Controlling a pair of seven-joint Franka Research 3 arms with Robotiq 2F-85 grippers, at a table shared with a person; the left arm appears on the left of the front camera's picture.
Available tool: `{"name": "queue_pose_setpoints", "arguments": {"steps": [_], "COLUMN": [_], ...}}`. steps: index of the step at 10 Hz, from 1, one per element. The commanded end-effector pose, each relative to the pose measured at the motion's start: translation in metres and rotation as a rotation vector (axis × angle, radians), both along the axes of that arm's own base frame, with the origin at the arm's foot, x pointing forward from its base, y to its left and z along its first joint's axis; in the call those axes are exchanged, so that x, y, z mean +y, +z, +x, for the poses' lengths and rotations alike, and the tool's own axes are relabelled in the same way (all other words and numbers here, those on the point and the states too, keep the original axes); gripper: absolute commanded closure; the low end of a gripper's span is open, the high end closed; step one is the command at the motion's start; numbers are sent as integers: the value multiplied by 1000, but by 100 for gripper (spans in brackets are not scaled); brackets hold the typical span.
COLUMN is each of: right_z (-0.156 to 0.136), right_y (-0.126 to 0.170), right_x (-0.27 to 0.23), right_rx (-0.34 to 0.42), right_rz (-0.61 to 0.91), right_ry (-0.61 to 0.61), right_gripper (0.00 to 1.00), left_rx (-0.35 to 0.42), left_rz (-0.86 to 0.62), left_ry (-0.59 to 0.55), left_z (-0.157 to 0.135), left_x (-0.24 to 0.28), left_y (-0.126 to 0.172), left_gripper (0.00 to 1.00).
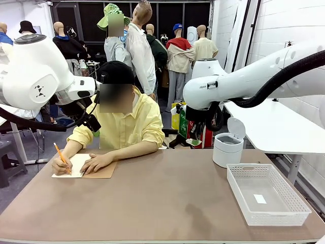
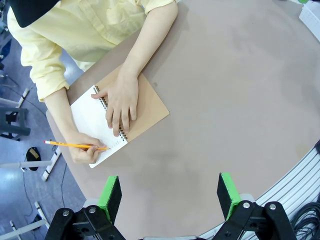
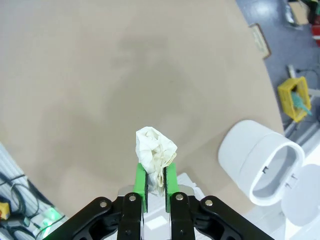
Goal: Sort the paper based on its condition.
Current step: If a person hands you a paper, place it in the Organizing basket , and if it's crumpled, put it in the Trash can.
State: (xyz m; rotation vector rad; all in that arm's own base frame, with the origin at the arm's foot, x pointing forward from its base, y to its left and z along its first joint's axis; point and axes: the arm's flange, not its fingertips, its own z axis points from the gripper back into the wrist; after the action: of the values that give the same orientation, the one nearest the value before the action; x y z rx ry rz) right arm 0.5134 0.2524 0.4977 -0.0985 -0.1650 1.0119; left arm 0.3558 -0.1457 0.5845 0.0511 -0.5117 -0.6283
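While clamped in right gripper [image 3: 155,169], crumpled paper [image 3: 156,145] juts out forward | left gripper [image 2: 168,180]: spread, empty

Brightness: bright, even, lit from above in all three views.
Shadows: soft dark patches on the table [image 1: 167,203], lower middle of front view.
Glare: mild sheen on left arm [image 1: 30,71], upper left.
Whites: crumpled paper [image 3: 156,147] bright, creases legible.
Distortion: table edge bowed in left wrist view.
Focus: sharp; far background dim.
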Motion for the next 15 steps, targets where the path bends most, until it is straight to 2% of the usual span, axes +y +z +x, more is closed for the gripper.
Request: {"name": "queue_pose_setpoints", "arguments": {"steps": [1, 5, 8, 11, 15], "right_z": [6, 37, 51, 60, 73], "right_y": [-13, 4, 15, 8, -9], "right_x": [3, -29, -59, -77, -98], "right_rx": [-136, -230, -263, -311, -299], "right_rz": [-132, -255, -266, -309, -316], "right_ry": [-160, -356, -432, -477, -495], "right_gripper": [82, 82, 82, 82, 82], "left_rx": [-4, -4, -4, -4, -4], "left_rz": [-4, -4, -4, -4, -4], "left_ry": [1, 1, 1, 1, 1], "left_z": [0, 0, 0, 0, 0], "left_x": [1, 1, 1, 1, 1], "left_y": [1, 1, 1, 1, 1], "left_gripper": [0, 0, 0, 0, 0]}}
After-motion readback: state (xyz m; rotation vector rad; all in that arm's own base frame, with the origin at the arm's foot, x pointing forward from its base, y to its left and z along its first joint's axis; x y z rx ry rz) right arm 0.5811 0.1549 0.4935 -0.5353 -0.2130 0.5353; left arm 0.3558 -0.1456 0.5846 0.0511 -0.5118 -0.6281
